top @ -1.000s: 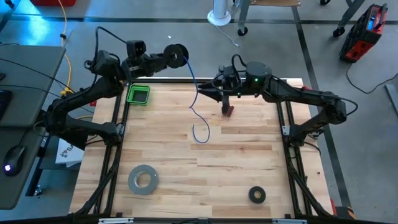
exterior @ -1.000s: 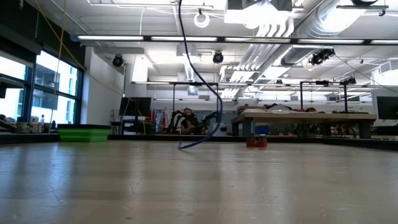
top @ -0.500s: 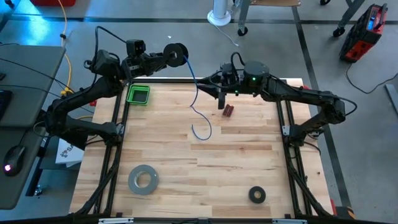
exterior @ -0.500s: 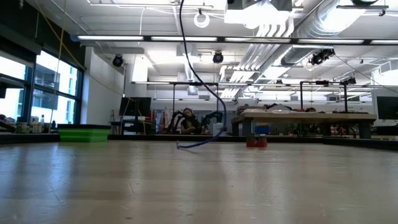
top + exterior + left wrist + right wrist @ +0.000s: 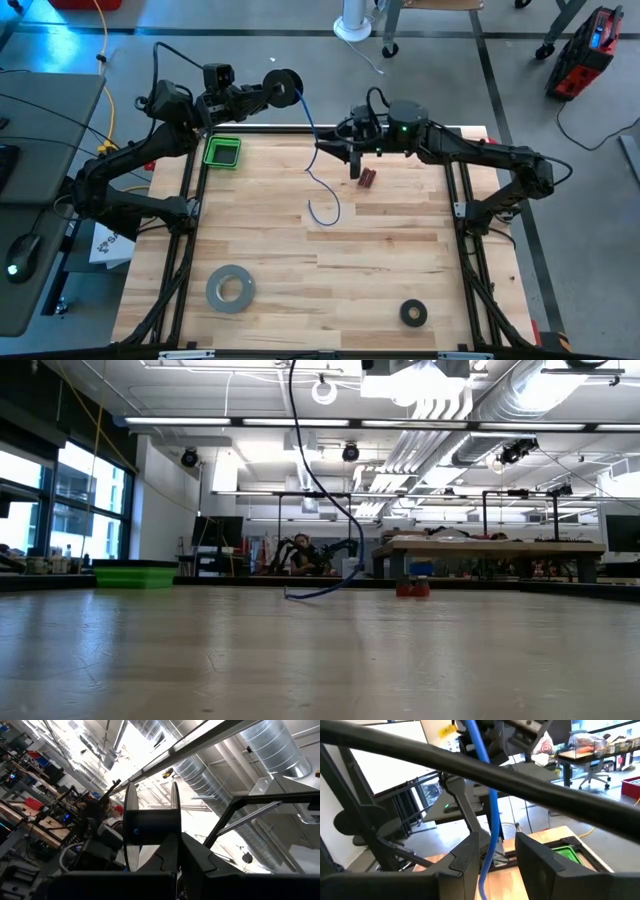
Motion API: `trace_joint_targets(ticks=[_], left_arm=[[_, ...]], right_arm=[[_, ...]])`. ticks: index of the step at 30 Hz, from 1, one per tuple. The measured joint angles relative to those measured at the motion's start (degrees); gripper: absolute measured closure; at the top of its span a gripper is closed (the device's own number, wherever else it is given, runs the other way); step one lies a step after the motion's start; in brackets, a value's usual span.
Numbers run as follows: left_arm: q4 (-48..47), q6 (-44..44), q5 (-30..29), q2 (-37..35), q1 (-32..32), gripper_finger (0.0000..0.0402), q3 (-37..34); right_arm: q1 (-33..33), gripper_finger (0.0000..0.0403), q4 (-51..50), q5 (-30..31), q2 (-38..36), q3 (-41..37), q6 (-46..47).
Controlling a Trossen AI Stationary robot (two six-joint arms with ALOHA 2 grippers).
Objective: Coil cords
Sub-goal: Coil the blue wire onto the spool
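Blue cord [image 5: 313, 160] hanging from black spool [image 5: 285, 87], loose end curled on wooden surface [image 5: 380, 260]. Left tool [image 5: 272, 88] clamped on spool beyond far edge. Right tool [image 5: 322, 147], fingers apart, straddling cord above surface.

Black round spool [image 5: 285, 86]: raised past the desk's far edge, axis level. Thin blue cord [image 5: 313, 150]: hangs from the spool, slack, its free end curled in an open loop lying on the desk.
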Motion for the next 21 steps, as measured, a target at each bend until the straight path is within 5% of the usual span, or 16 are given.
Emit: trace_joint_targets(ticks=[7, 15, 21], left_arm=[[0.0, 0.02, -0.05, 0.0, 0.0, 0.0401, 0.0], [-0.02, 0.04, -0.04, 0.0, 0.0, 0.0401, 0.0], [0.31, -2.35, -5.26, 1.1, -1.71, 0.0401, 0.0]], right_arm=[[0.1, 0.0291, 0.63, -0.11, 0.14, 0.0, -0.02], [0.41, 0.0392, 0.34, -0.08, 0.16, 0.0, -0.45], [2.51, 0.04, 8.85, 1.98, 1.26, 0.0, -0.46]])
